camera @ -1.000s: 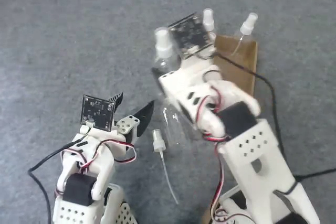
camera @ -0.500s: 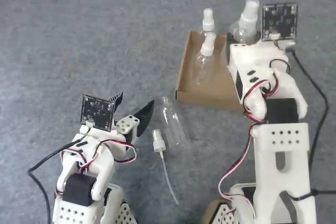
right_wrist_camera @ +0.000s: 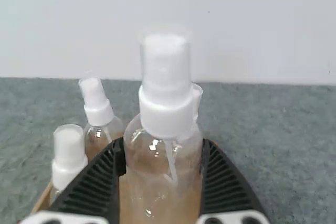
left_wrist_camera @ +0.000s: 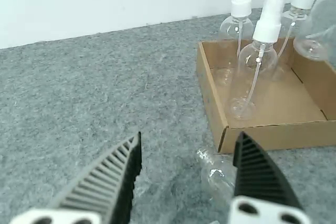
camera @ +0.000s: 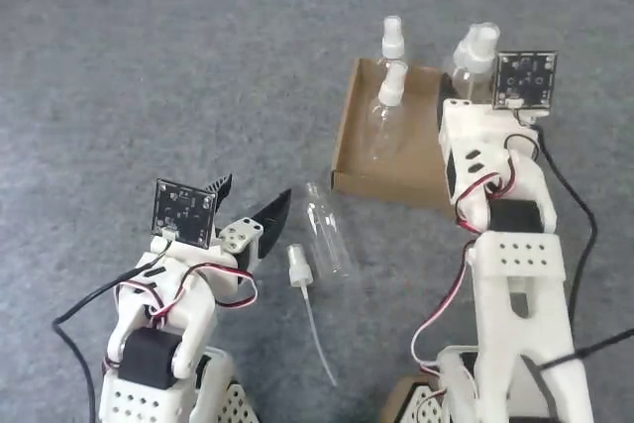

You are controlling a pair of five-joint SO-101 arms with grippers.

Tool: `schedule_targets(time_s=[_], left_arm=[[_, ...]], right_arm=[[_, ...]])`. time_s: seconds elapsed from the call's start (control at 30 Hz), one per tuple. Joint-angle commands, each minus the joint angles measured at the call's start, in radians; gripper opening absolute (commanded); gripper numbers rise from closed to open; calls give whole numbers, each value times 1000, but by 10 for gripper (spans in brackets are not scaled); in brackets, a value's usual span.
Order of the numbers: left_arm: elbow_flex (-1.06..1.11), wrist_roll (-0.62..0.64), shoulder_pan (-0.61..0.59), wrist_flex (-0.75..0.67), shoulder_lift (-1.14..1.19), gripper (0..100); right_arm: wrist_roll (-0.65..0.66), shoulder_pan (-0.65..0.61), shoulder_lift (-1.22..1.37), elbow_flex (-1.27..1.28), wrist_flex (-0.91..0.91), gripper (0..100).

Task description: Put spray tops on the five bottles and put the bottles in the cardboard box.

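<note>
The right gripper [right_wrist_camera: 163,167] is clamping a clear plastic bottle capped with a white spray top [right_wrist_camera: 164,129] around its body between black ribbed jaws. It is holding the bottle upright toward the far right corner of the shallow brown cardboard box [camera: 346,136]. Whether the base is resting on the box floor cannot be told. Three more capped bottles are standing upright in the box: a middle bottle [camera: 386,116], a far-left bottle [camera: 393,39] and a neighbouring bottle [left_wrist_camera: 300,17] just beside the held one. The step in hand looks like setting the fourth bottle down. The next move seems to call for seating its base, then spreading the jaws and rising straight up, since the neighbouring bottle is standing close enough to be tipped. One bare clear bottle without a top [camera: 329,230] is lying on its side on the grey carpeted table [camera: 149,76], just in front of the box. A loose white spray top with a thin dip tube [camera: 299,266] is lying beside it, near but apart. The left gripper [left_wrist_camera: 189,150] is hanging low near them, gaping wide and carrying nothing. Capping this last bottle will probably need the tube fed into its narrow neck.
</note>
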Motion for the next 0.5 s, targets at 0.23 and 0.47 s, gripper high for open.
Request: schedule_targets(time_s=[0.23, 0.47], left_arm=[[-4, -8, 2, -21, -12, 261], [-4, -8, 2, -20, -15, 261]], right_arm=[[5, 50, 272, -6, -232, 6], [9, 47, 337, 68, -386, 6]])
